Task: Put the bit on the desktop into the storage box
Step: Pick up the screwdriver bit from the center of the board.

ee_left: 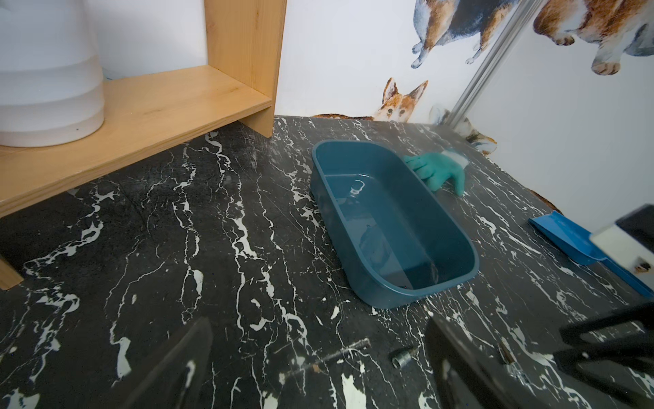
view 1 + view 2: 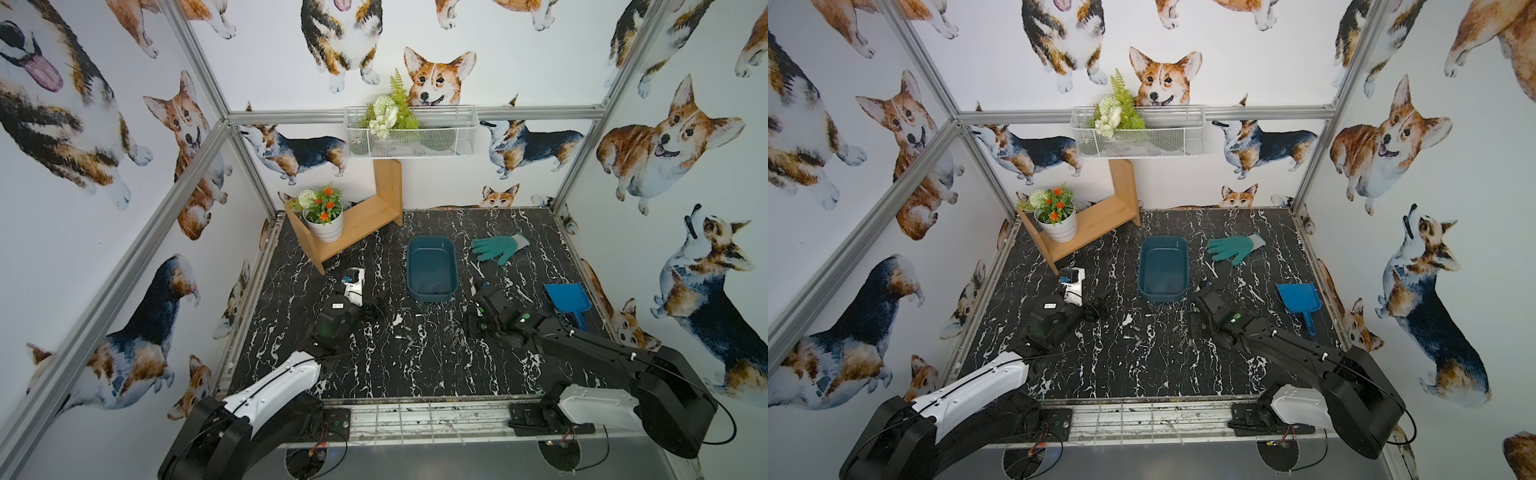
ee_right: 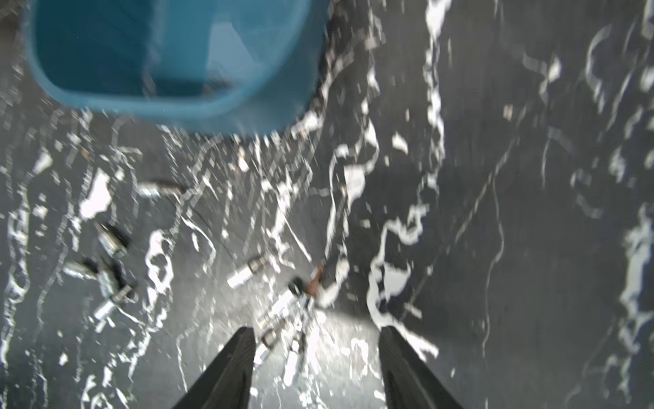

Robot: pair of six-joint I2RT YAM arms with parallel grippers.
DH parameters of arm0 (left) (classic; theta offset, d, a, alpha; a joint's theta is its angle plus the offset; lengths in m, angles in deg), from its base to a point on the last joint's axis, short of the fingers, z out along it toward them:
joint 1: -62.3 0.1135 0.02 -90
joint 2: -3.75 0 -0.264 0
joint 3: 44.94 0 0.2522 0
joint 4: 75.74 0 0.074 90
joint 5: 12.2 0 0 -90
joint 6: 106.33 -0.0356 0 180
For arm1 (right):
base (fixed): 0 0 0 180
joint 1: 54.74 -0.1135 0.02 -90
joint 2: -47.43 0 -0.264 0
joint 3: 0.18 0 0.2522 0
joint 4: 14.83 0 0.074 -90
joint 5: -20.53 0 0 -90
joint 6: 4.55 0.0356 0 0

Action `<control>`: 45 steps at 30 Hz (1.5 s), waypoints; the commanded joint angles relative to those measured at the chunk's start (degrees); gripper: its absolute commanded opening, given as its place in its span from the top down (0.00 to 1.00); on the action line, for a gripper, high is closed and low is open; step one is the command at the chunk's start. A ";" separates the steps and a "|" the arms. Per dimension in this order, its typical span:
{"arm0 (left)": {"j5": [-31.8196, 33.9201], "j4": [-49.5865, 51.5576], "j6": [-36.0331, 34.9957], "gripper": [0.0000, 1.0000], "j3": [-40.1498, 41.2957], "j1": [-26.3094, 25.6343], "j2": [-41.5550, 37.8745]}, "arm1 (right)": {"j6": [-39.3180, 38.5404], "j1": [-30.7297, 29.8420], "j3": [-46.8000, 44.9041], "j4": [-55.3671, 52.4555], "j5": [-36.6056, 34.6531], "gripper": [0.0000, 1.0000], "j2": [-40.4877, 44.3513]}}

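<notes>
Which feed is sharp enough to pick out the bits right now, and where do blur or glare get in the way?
Right wrist view: motion-smeared, bits and storage box streaked, glare on the desktop by the right claw. Left wrist view: sharp mid-frame, a long bit crisp, left claw blurred. Both top views: clear, but bits tiny.

In both top views the left arm (image 2: 286,374), at lower left, has a glossy white shell (image 2: 299,365) over black joints. A thin black cable (image 2: 266,384) runs along it, its black wrist carries a small white label (image 2: 336,306), and a white-and-blue block (image 2: 353,282) sits at the tip. The right arm (image 2: 590,340), at lower right, is mostly black with small white clips (image 2: 572,332), a white cover (image 2: 590,403) near its base and a green light (image 2: 524,316). At the bottom of the right wrist view, the right gripper (image 3: 316,331) shows two matte black tapered fingers (image 3: 230,368).
</notes>
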 commanded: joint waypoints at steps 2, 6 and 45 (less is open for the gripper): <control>0.74 -1.28 -0.51 0.00 -0.43 0.00 0.44 | 4.44 -2.22 -1.65 -1.58 -0.61 0.43 0.79; 1.25 -1.28 -0.66 0.00 -0.29 0.00 0.42 | 4.72 -3.27 -1.33 -2.01 -1.55 0.46 -0.39; 1.75 -1.19 -0.52 0.00 -0.42 0.00 1.05 | 5.21 -7.36 2.13 -5.05 -4.27 0.66 -10.81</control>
